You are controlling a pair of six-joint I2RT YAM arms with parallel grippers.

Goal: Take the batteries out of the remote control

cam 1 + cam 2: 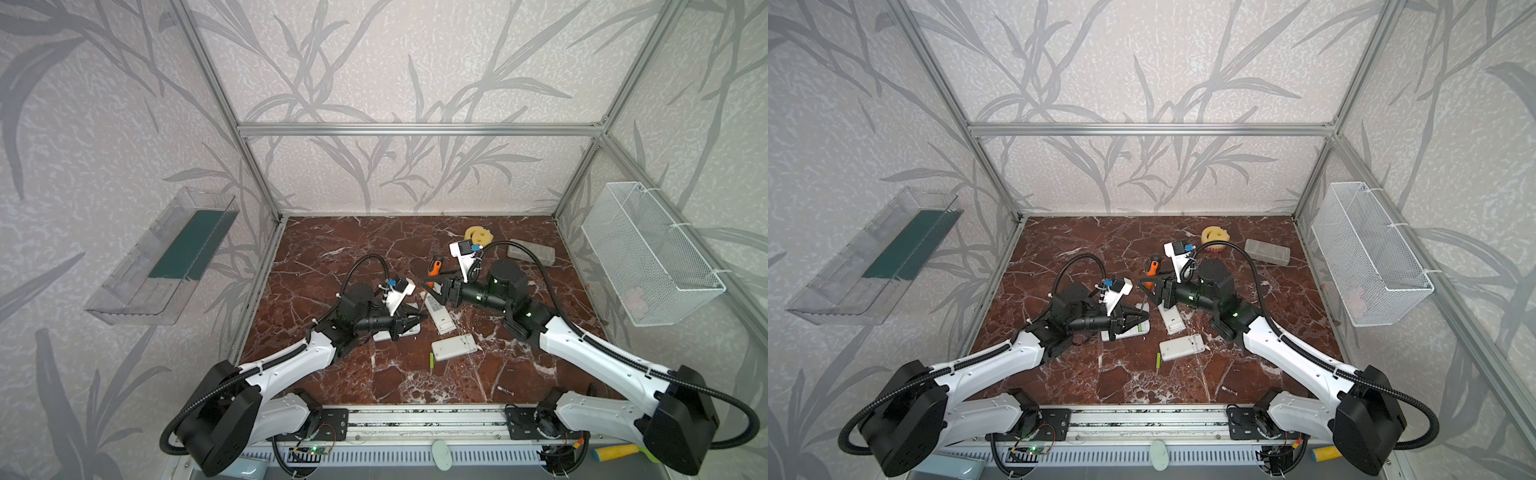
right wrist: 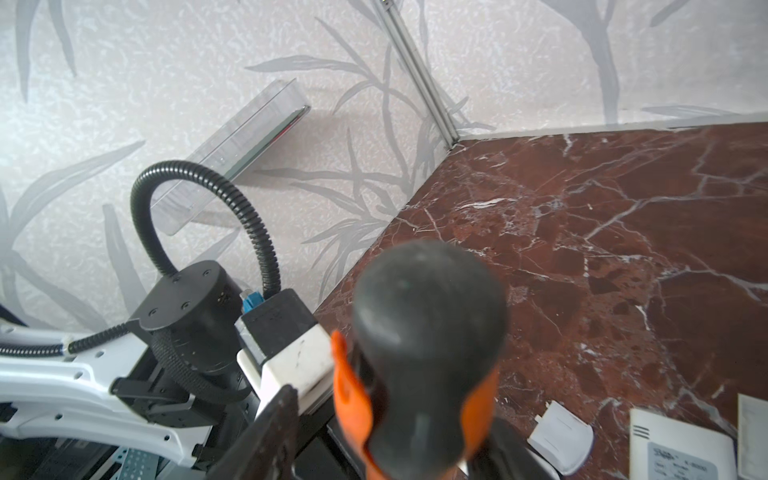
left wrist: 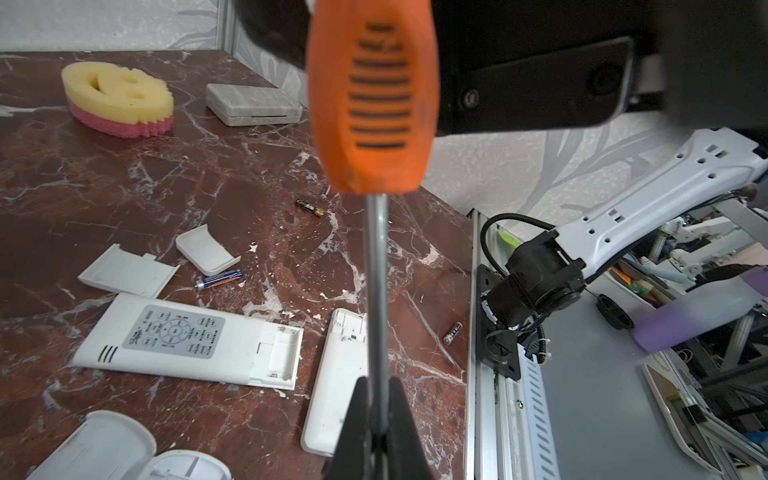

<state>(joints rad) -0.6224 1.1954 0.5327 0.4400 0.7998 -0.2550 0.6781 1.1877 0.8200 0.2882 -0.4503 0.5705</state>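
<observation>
Batteries lie loose on the counter, apart from both grippers. We count three white remotes on it. One remote sits below the gap between the grippers. A second remote lies nearer the arm bases than either gripper. A third remote lies partly under the left gripper.

We see the left gripper clamped tight on the metal shaft of the orange-handled screwdriver. The handle reaches up to the right gripper, whose jaws stand apart on either side of it, with a gap showing on one side.

A flat cover and a curved cover lie beyond the left gripper. A blue battery lies just beside the curved cover and a dark gold-tipped battery farther off. In both top views, a lime green battery lies beside the second remote, and a grey battery lies well apart from both grippers.
</observation>
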